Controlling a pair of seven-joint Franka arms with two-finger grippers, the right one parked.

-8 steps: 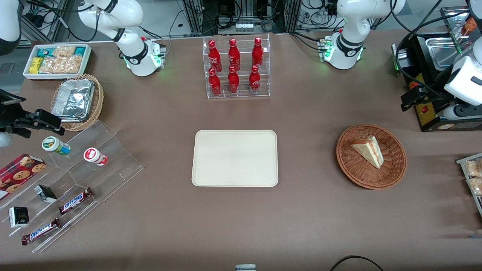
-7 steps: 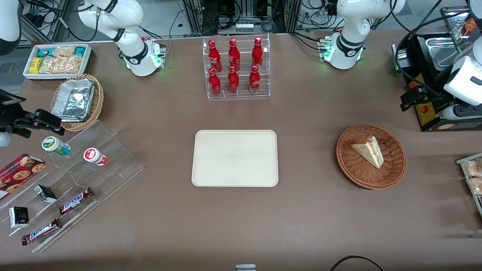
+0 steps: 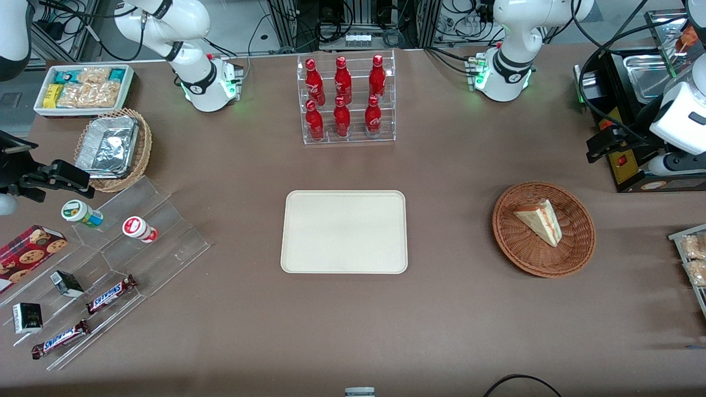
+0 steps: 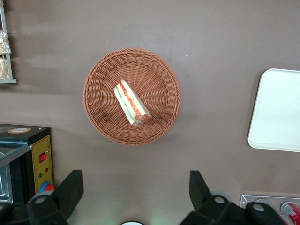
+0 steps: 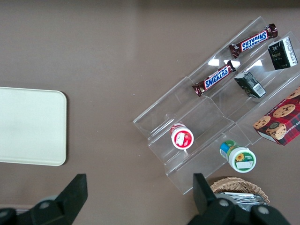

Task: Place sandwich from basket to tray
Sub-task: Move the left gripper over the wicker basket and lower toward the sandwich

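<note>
Left wrist view is showing the gripper (image 4: 133, 199) hovering high with jaws wide apart, the sandwich (image 4: 131, 102) lying in the basket (image 4: 98, 75); descending centered and straddling its bread faces looks wisest.

Even overhead light; my gripper (image 4: 133, 197) hangs over soft shadows, and the foil container (image 3: 107, 146) glares.

White arm, black claw (image 4: 133, 197) fingers
</note>
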